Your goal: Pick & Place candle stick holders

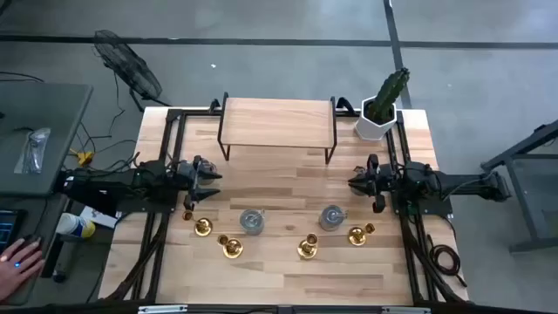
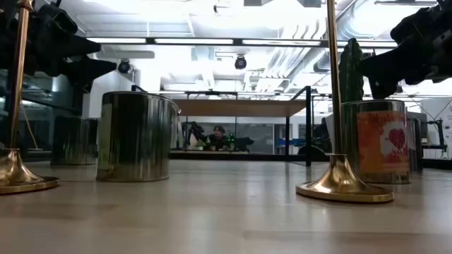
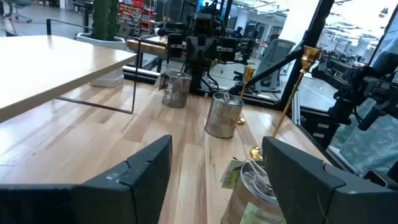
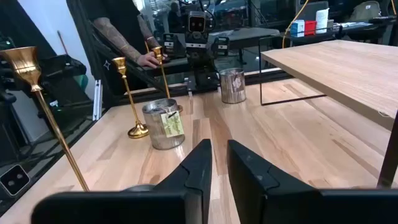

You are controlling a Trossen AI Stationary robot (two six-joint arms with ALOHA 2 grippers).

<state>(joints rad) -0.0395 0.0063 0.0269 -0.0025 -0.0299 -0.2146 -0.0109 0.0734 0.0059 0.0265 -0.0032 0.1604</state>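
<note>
Overhead view of a wooden desk (image 1: 279,270) with two dark robot arms, one at each side, both raised above the surface and holding nothing. Left gripper (image 1: 214,177) sits at the desk's left edge with its jaws standing apart; in the left wrist view the two dark fingers (image 3: 134,180) show a wide gap between them. Right gripper (image 1: 353,183) sits at the right edge, its jaws nearly closed on nothing, with only a narrow slit showing in the right wrist view.

Four gold candle stick holders stand upright in a loose row along the near half of the desk: the far-left holder (image 1: 203,228), the inner-left holder (image 1: 231,248), the inner-right holder (image 1: 307,249) and the far-right holder (image 1: 357,235). Two silver-topped tin cans stand just behind them, the left can (image 1: 252,221) and the right can (image 1: 331,217), each near but apart from the holders. Neither gripper touches any holder.

Behind the cans, at the far middle of the desk, stands a low wooden shelf (image 1: 277,122) on thin black legs. A cactus in a white pot (image 1: 380,109) stands at the far right corner. A person's hand (image 1: 19,259) shows at the overhead picture's left edge, off the desk.
</note>
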